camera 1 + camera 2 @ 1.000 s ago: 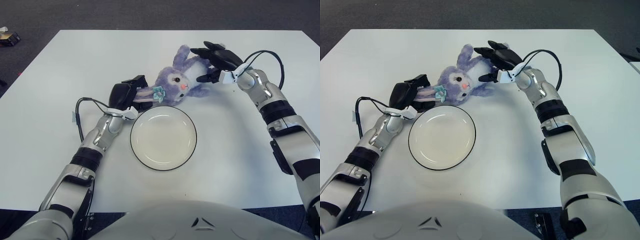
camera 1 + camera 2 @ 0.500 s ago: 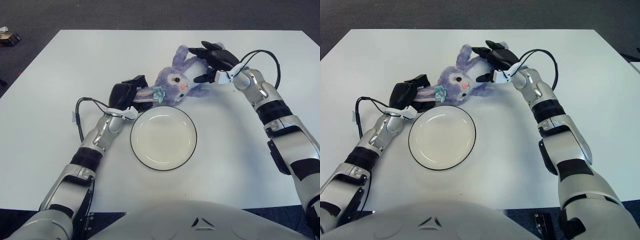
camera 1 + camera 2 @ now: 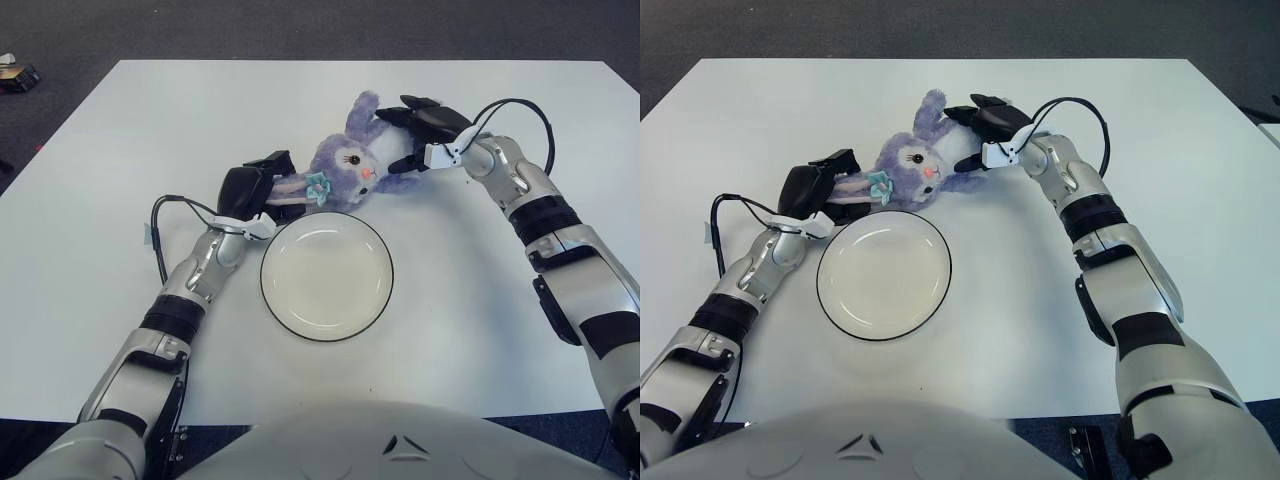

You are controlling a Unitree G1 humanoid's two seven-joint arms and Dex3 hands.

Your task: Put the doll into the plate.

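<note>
Since the earlier frames, the right hand (image 3: 418, 130) has shifted leftward and closed in on the doll (image 3: 345, 165); the left hand (image 3: 250, 187), the doll and the plate (image 3: 327, 276) have not moved.

Doll position: the doll lies on its side on the table (image 3: 120, 130), just beyond the far rim of the plate and outside it. Its face is turned toward the plate. One arm points away from the robot. Its long ears extend toward the robot's left.

Right hand: the hand is at the body end of the doll, on the doll's right side. Its dark fingers (image 3: 985, 108) arch over the body near the arm, and a lower finger sits by the body below them. The fingers are spread open around the body. Contact appears made, but a firm grip cannot be confirmed. The right forearm runs from the lower right up toward the doll, wrist bent inward, with a black cable looping above the wrist.

Left hand: the hand is at the opposite end of the doll, its fingers closed around the ears. The left forearm angles up from the lower left, passing just left of the plate.

Plate: white with a dark rim, upright, nearest the robot.
</note>
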